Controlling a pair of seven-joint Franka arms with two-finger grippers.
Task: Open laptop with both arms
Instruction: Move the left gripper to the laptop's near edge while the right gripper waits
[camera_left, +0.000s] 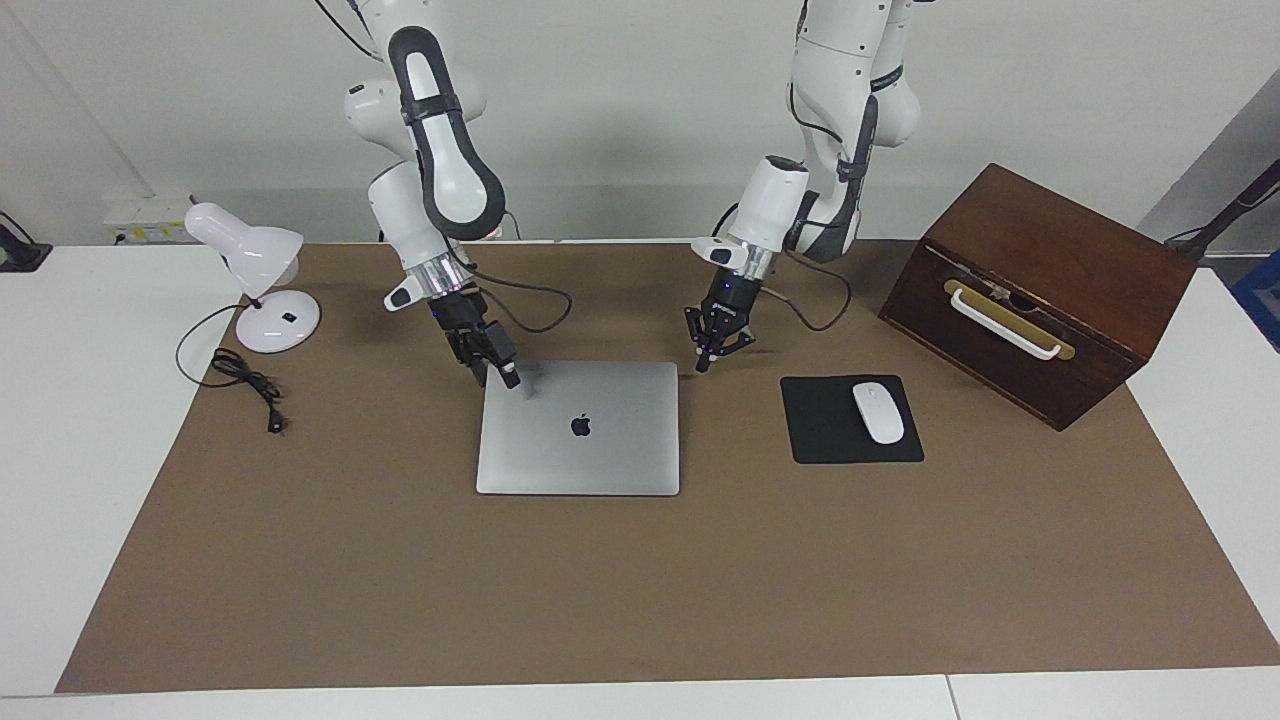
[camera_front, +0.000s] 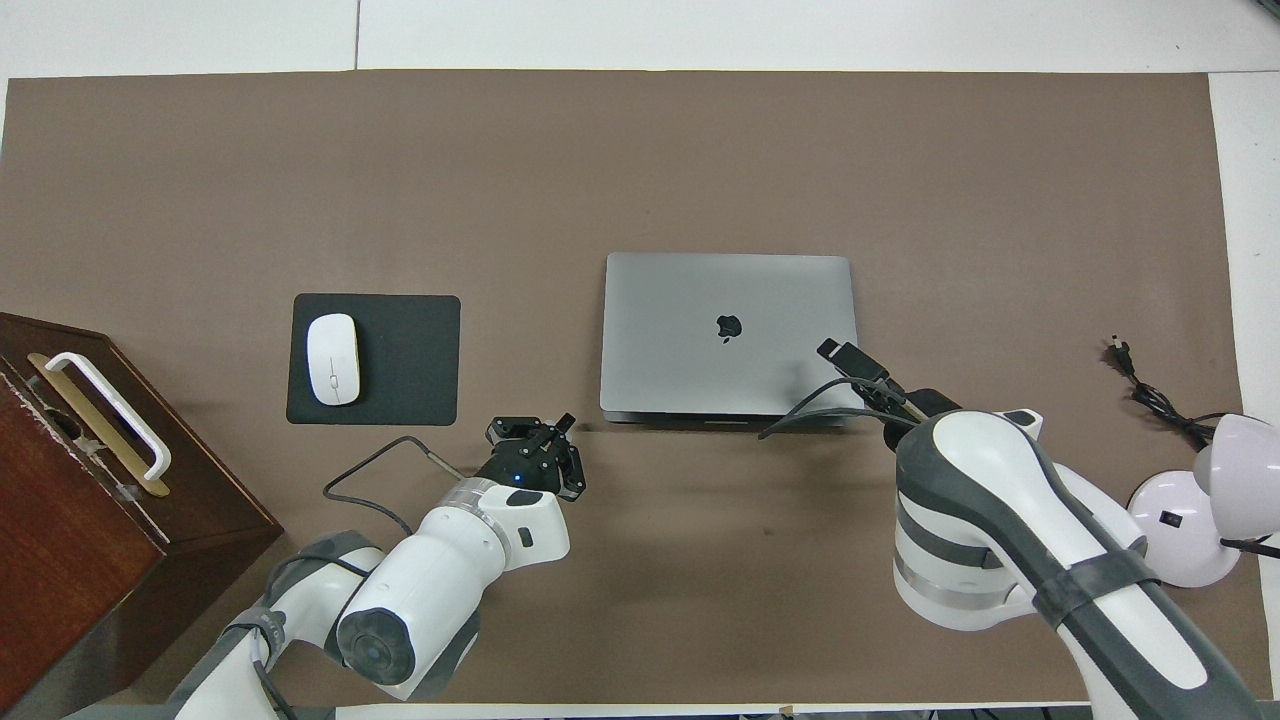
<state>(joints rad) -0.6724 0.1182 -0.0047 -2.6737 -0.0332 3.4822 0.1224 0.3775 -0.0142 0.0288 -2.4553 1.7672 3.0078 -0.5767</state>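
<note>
The laptop (camera_left: 600, 450) lies closed on the brown mat, silver-grey lid up with a dark apple logo; it also shows in the overhead view (camera_front: 700, 300). My right gripper (camera_left: 507, 376) is open, and its tip hovers above the lid's corner nearer the robots, toward the right arm's end; it also shows in the overhead view (camera_front: 836, 352). My left gripper (camera_left: 703, 362) is shut and empty. It hangs low just beside the laptop's other robot-side corner, apart from it, and shows in the overhead view too (camera_front: 545, 430).
A black mouse pad (camera_left: 825, 440) with a white mouse (camera_left: 878, 412) lies beside the laptop toward the left arm's end. A brown wooden box (camera_left: 1040, 290) with a white handle stands past it. A white desk lamp (camera_left: 255, 270) and its cord sit at the right arm's end.
</note>
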